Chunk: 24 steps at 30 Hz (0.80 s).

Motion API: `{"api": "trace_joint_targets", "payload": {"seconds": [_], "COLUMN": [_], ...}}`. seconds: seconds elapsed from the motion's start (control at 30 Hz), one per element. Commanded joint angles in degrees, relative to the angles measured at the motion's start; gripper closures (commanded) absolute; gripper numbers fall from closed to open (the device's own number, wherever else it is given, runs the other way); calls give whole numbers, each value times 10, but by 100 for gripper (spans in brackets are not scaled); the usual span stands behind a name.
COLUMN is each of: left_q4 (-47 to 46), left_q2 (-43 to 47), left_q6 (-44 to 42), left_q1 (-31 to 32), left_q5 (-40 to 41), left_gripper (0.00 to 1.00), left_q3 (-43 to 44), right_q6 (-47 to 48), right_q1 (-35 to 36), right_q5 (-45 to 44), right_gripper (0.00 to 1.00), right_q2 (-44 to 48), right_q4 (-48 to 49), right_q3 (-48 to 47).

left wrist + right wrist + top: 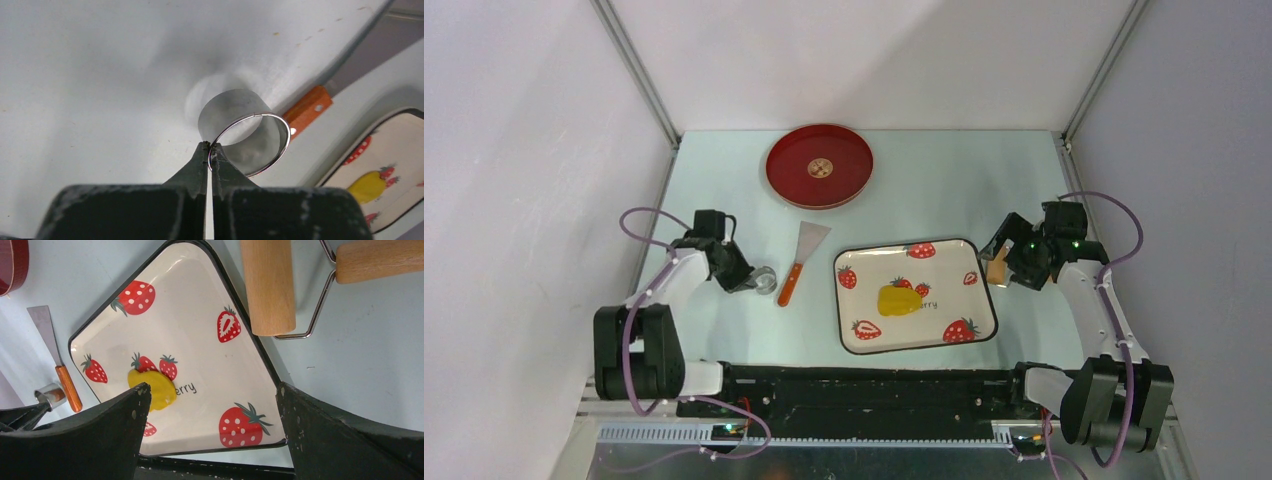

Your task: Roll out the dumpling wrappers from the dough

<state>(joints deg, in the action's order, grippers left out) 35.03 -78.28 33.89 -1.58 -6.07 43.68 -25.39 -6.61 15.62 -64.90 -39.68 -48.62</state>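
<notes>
The dough (899, 299) is a flattened irregular yellow patch in the middle of the strawberry tray (944, 260). It also shows in the right wrist view (155, 387), partly behind my left finger. My left gripper (758, 281) is shut on the rim of a metal ring cutter (245, 131), left of the tray; its tips (210, 149) pinch the thin wall. My right gripper (999, 255) is open and empty (211, 390), beside the tray's right edge. The wooden roller (267, 285) lies on the table just beyond its fingers. I cannot make out a clear wrapper disc.
A scraper (799, 262) with an orange handle lies between the cutter and the tray. A red round tray (820, 190) stands at the back, with a small tan round spot (821, 167) at its centre. White walls close in the left, right and back.
</notes>
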Motion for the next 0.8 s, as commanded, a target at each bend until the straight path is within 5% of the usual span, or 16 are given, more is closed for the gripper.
{"api": "trace_joint_targets", "payload": {"seconds": [0.0,0.27,0.77], "left_q4": [-7,-2,-5], "left_q2": [67,124,-67], "left_q6": [0,34,121], "left_q1": [-5,56,389], "left_q5": [-29,-73,14], "left_gripper": [100,100,100], "left_q3": [17,59,220], "right_q6": [20,65,80], "right_q1": [-3,2,18], "right_q5": [5,17,-19], "right_gripper": [1,1,2], "right_q2": [11,-16,-81], "right_q4": [-15,-34,-44], "right_q3": [-20,-20,6]}}
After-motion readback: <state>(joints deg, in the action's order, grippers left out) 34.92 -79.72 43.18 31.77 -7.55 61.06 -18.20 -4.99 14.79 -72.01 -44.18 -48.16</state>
